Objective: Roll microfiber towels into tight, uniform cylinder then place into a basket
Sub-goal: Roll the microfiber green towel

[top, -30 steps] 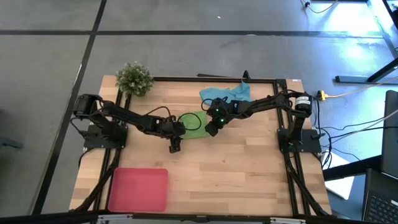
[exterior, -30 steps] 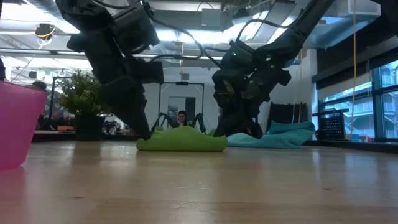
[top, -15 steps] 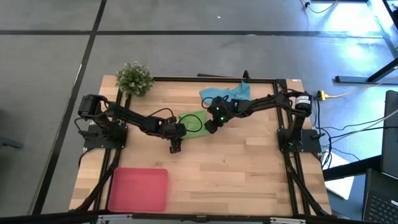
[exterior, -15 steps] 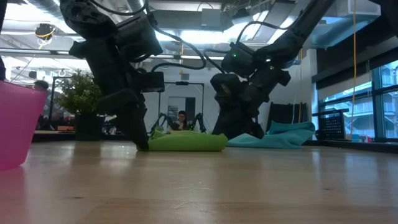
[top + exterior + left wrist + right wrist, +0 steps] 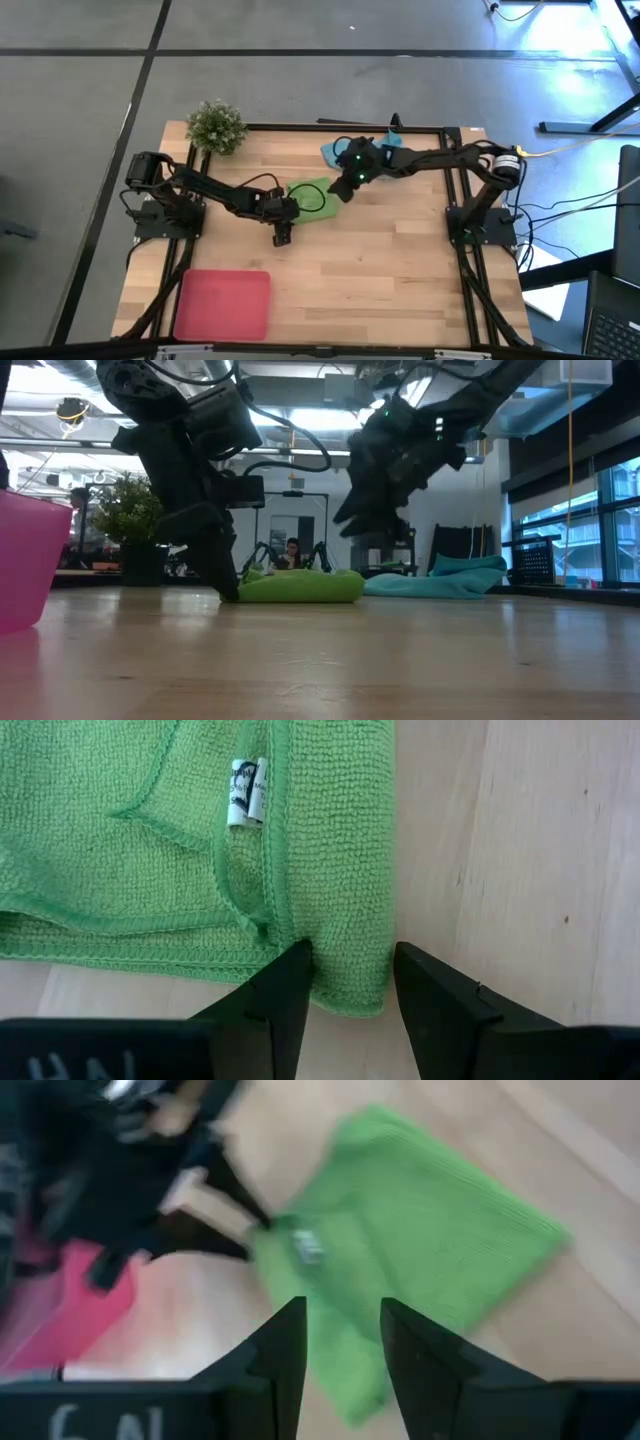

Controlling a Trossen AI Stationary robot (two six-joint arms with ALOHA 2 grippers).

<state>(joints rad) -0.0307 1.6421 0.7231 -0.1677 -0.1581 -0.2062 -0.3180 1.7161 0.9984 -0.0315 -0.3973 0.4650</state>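
The lime green towel (image 5: 311, 196) lies near the middle of the wooden tabletop (image 5: 400, 270), folded over on itself into a thick, flattish pad rather than a roll. From table height it reads as a low, rounded green hump (image 5: 300, 587). Up close its looped pile, stitched hem and a small white label (image 5: 248, 805) show, with one layer doubled over another along the edge.

The left gripper (image 5: 348, 985) is down at the tabletop on the towel's near corner, its two dark fingers (image 5: 285, 995) set a little apart with the folded edge between them, pinching that corner.

The right gripper (image 5: 340, 1345) hangs in the air above the towel's far side, lifted clear of the cloth; its fingers stand parted with nothing between them.

The light blue towel (image 5: 378, 149) sits crumpled at the far edge of the tabletop, partly under the right arm, well apart from the green one. The pinkish-red basket (image 5: 222, 304) lies at the near left corner, with no cloth in it. A small green plant (image 5: 216, 125) stands at the far left corner.
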